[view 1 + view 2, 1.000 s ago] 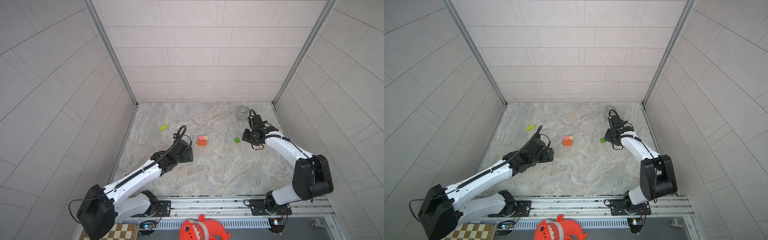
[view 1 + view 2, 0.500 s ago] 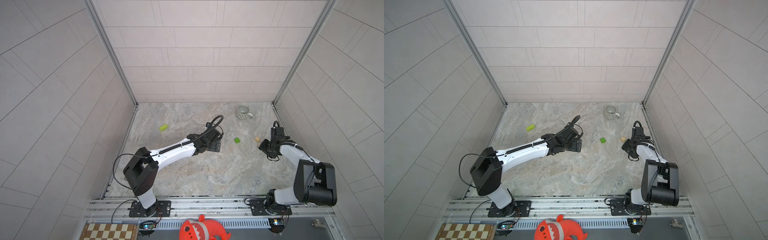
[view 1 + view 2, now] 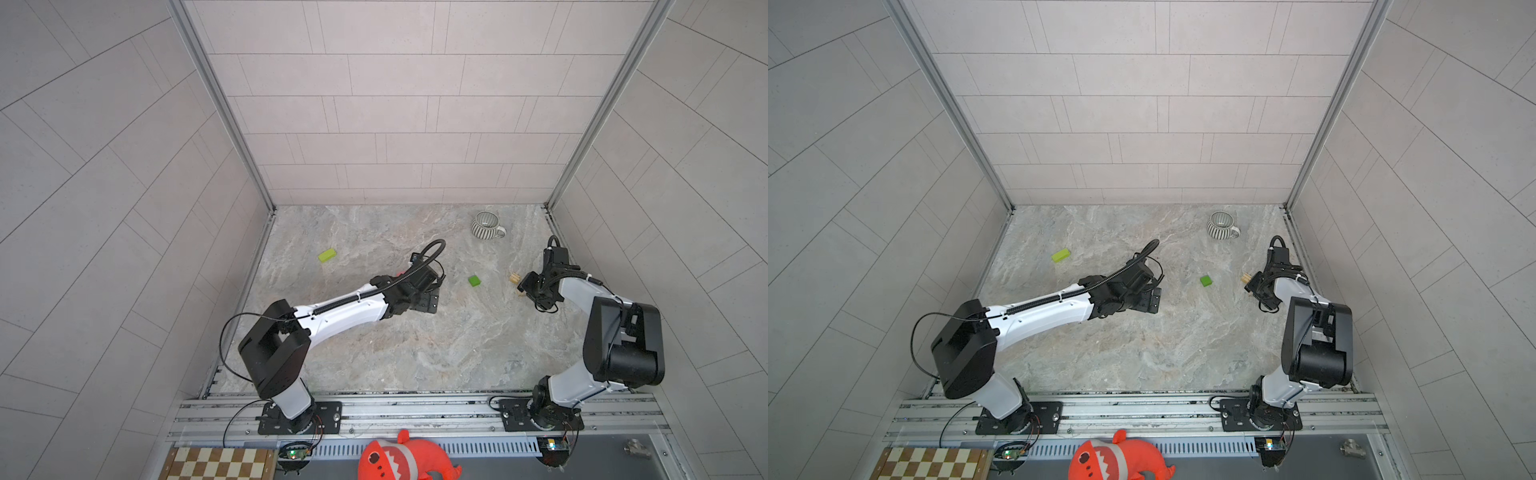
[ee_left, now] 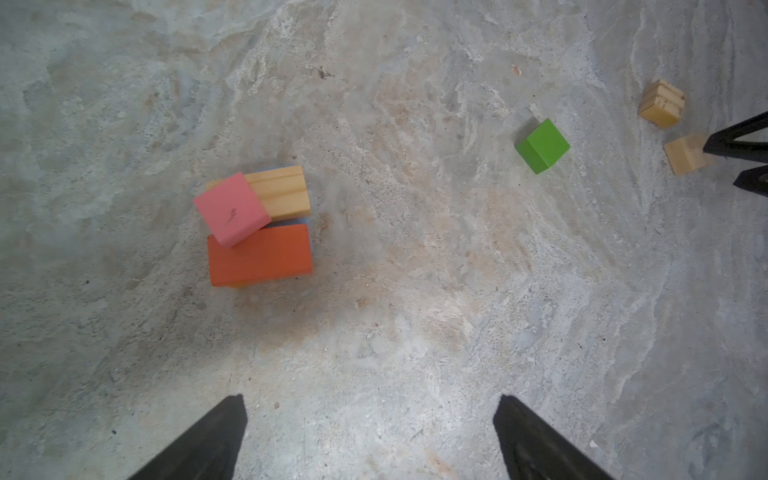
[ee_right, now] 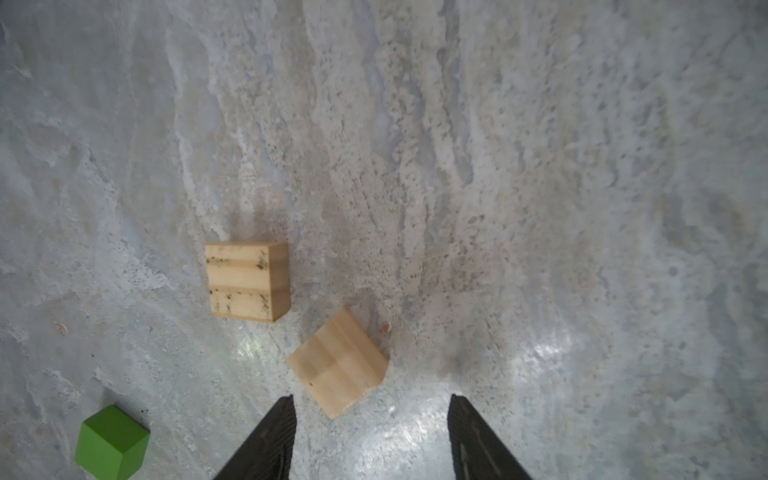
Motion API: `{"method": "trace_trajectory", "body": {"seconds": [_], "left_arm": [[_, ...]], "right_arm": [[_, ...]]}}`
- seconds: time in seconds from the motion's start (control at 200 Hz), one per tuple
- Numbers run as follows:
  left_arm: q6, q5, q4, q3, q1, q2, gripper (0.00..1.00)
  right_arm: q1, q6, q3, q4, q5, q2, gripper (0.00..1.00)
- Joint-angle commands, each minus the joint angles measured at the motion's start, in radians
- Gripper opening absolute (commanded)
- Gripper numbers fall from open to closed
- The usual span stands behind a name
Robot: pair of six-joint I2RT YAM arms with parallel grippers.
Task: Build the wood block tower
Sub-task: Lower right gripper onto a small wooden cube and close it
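tower: the wood block tower (image 4: 257, 232) sits mid-floor, right under the left arm's wrist, so both top views mostly hide it. In the left wrist view it's a low stack. The pink block (image 4: 230, 210) is skewed on top, overlapping a grooved tan block (image 4: 286, 189) and an orange block (image 4: 266, 257), with a sliver of blue underneath.
loose bits: the green cube (image 4: 542, 145) is well apart from the stack. The flat green block (image 3: 327, 254) is off toward the left wall, and two tan blocks are over by the right arm.
left gripper: the left gripper (image 4: 370, 411) hangs above the floor near the stack, jaws spread wide, nothing in them.
right gripper: the right gripper (image 5: 372, 403) is low over the floor, jaws apart and empty. The plain tan block (image 5: 338, 361) lies just ahead of the tips, turned cornerwise to them, and the speckled tan block (image 5: 247, 280) is just beside it.
step in hand: looks to me like the right arm is lining up a pick on the plain tan block.
next move: I'd guess it needs to ease forward and twist the wrist so the pads meet flat faces, not corners. Then it can close and carry the block across to the stack.
watch out: that pink block is crooked — anything set on it probably wants to go down square and soft.
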Motion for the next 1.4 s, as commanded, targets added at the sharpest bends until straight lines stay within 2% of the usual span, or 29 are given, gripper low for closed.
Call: {"method": "trace_trajectory", "body": {"seconds": [0.0, 0.225, 0.65, 1.111, 1.396], "left_arm": [[0.006, -0.002, 0.030, -0.042, -0.005, -0.054, 1.00], [0.008, -0.012, 0.051, -0.102, -0.005, -0.096, 1.00], [0.011, -0.015, 0.055, -0.123, -0.004, -0.088, 1.00], [0.001, -0.037, 0.027, -0.153, -0.005, -0.144, 1.00], [-0.038, -0.082, -0.026, -0.221, -0.003, -0.245, 1.00]], "right_arm": [[-0.008, -0.009, 0.030, -0.008, 0.020, 0.034, 0.59], [-0.007, -0.014, 0.057, 0.012, 0.001, 0.094, 0.53], [-0.007, -0.031, 0.060, 0.018, -0.011, 0.137, 0.49], [0.016, -0.048, 0.055, -0.011, -0.019, 0.098, 0.28], [0.128, -0.067, 0.076, -0.084, 0.012, -0.014, 0.26]]}}
